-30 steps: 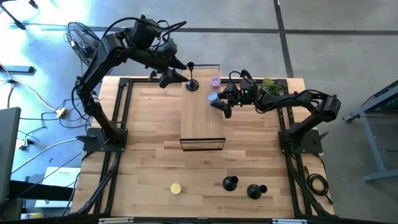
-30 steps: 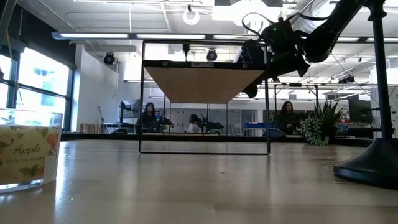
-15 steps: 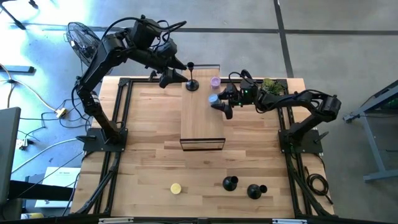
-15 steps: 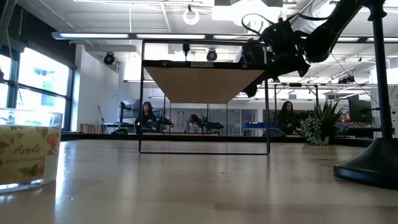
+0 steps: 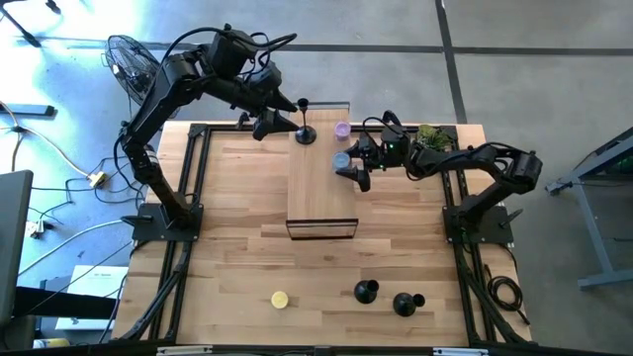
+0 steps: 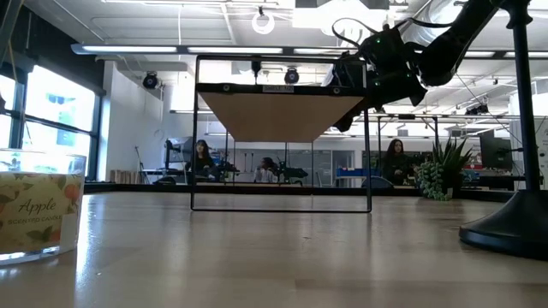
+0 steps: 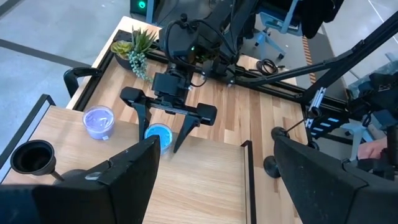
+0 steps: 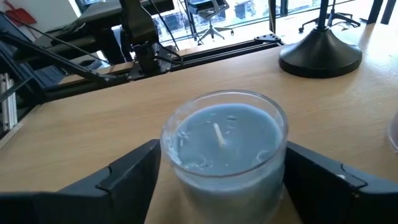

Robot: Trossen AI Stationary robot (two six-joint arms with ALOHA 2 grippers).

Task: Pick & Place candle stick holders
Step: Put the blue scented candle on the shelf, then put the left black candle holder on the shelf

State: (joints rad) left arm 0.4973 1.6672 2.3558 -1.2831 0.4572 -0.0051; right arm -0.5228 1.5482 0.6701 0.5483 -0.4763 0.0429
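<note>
Candle stick holders, matte black with rounded bases and thin stems, stand in two places. One upright holder [image 5: 307, 133] sits at the far end of a raised light-wood shelf [image 5: 321, 188] on a thin black frame, just beside the left gripper [image 5: 280, 121]. In the left wrist view its small cup [image 7: 32, 157] shows close in front of that gripper's own dark fingers [image 7: 127, 177], which are spread wide with nothing between them. Two more black holders [image 5: 367, 290] [image 5: 406, 303] rest side by side on the wooden table [image 5: 227, 218] near its front edge, well apart from both grippers.

The right gripper [image 5: 349, 163] hangs at the shelf's right edge, well apart from every holder. Its two fingers stand wide on either side of a clear glass jar with a pale blue candle [image 8: 224, 146]; each dark finger [image 8: 127, 177] sits just beside the glass, and whether they touch it cannot be told. A second glass jar, holding lilac wax [image 5: 342, 129], stands on the shelf near the blue one.

A small yellow round piece [image 5: 280, 299] lies on the table near the front. A potted green plant [image 5: 432, 134] sits at the table's far right corner. In the low view, a glass jar labelled "Apple" [image 6: 38, 210] stands at the near left.
</note>
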